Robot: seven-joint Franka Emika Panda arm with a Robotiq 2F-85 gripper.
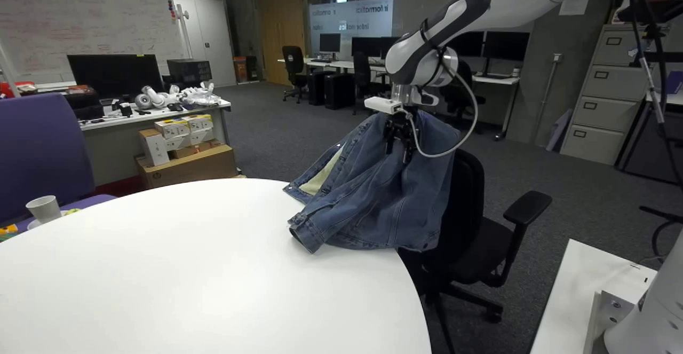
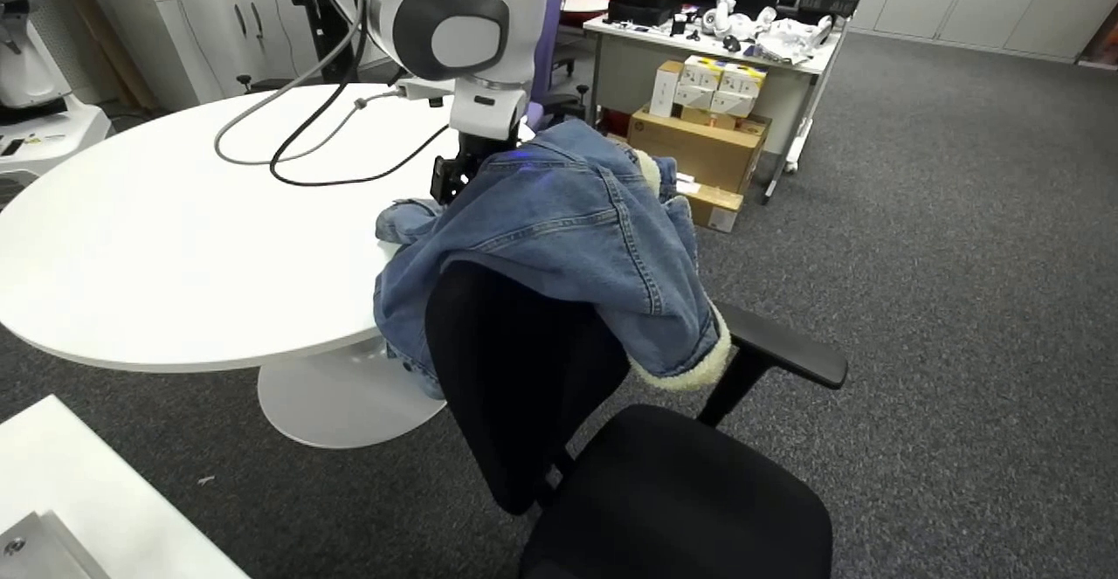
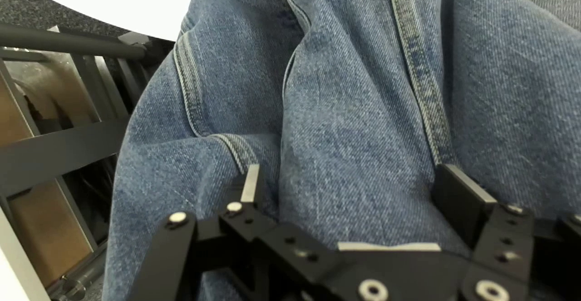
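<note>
A blue denim jacket with a cream fleece lining shows in both exterior views. It drapes over the backrest of a black office chair, and one sleeve reaches onto the white round table. My gripper points down against the table side of the jacket, near its top. In the wrist view the gripper is open, its fingers wide apart on either side of a raised denim fold. I cannot tell whether both fingers touch the cloth.
A loose cable loops from the wrist. The chair's armrest sticks out beside the jacket. A purple chair with a white cup stands across the table. A white side table bears the robot's base.
</note>
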